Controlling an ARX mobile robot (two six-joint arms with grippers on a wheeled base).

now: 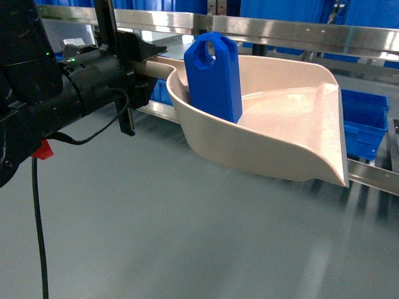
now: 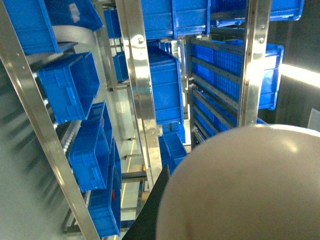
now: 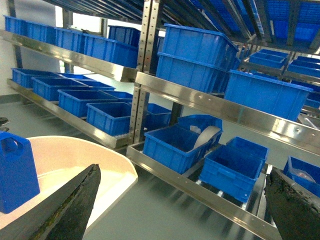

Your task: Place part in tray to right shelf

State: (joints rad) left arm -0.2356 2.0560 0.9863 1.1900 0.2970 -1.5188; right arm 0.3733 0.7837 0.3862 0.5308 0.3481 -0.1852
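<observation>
Now we hold the tray [image 1: 280, 118] by its handle in our left pincer [image 1: 138, 65], jaws clamped on it, the scoop carried above the grey floor [image 1: 187, 237]. Inside, the part [image 1: 214, 75] stands upright at the scoop's 9 o'clock side, against its back wall. Our right pincer [image 3: 175, 210] is spread wide and grips nothing, with the shelf [image 3: 210, 105] and its crates [image 3: 175, 145] at 12 o'clock.

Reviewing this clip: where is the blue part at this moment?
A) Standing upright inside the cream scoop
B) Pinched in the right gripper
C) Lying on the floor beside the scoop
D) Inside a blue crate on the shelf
A: the blue part stands upright inside the cream scoop, which the left gripper holds by its handle.
</observation>
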